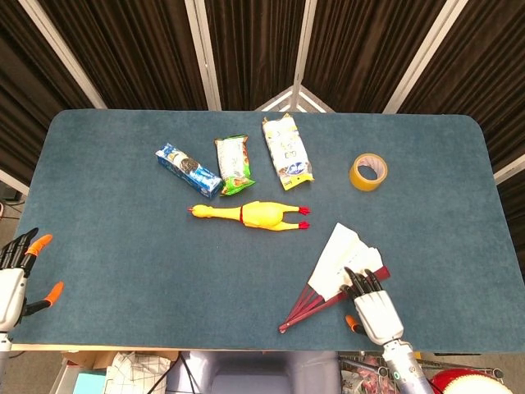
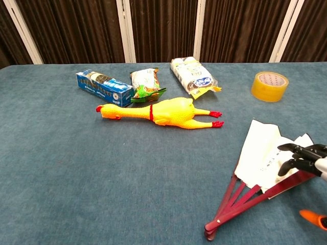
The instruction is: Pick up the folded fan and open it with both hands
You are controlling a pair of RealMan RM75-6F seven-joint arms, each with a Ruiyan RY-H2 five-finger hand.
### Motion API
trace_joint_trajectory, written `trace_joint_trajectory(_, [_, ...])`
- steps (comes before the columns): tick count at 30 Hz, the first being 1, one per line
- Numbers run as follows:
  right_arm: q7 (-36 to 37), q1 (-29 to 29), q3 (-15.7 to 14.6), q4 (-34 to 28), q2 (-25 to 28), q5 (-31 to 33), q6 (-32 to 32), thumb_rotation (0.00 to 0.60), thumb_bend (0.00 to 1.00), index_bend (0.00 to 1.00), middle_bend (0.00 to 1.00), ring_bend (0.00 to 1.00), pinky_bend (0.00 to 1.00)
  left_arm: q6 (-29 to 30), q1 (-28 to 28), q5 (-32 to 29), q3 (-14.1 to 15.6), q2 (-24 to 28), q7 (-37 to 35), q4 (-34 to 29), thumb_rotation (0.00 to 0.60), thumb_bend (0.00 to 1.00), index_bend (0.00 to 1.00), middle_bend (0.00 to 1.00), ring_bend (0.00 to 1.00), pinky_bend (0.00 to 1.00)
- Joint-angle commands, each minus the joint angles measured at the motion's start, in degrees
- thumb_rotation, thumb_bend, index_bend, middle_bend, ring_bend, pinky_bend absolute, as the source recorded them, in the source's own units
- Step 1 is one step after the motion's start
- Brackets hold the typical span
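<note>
Right hand (image 1: 373, 305): fingers spread, tips over the partly open fan (image 1: 340, 263), gripping nothing. Left hand (image 1: 16, 275): fingers apart, empty, at the table (image 1: 107, 246) edge.

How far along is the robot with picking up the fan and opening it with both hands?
Done: nothing lifted; the fan lies on the table, only partly spread. In hand: the right hand reaches over the fan's paper, fingers apart; contact is unclear. Left: gripping it, lifting it, bringing over the left hand, which waits open at the table's edge, and spreading the fan fully.
</note>
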Motion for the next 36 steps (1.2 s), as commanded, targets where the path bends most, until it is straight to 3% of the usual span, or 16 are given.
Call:
trace_joint_trajectory(1, [0.7, 0.52, 0.63, 0.72, -0.61, 0.41, -0.39, 0.6, 0.31, 0.34, 0.09, 0.17, 0.11, 0.13, 0.03, 0.1, 0.02, -0.12, 0.34, -0.12, 0.6, 0.41, 0.15, 0.0, 0.0, 0.0])
trace_joint_trajectory(36, [5.77, 3.49, 1.62, 5.89, -3.94, 1.89, -3.15, 0.6, 0.31, 0.46, 0.09, 0.18, 0.11, -0.15, -0.27, -0.74, -0.37, -1.29, 2.85, -0.17, 0.6, 0.41, 0.15, 0.0, 0.0, 0.0])
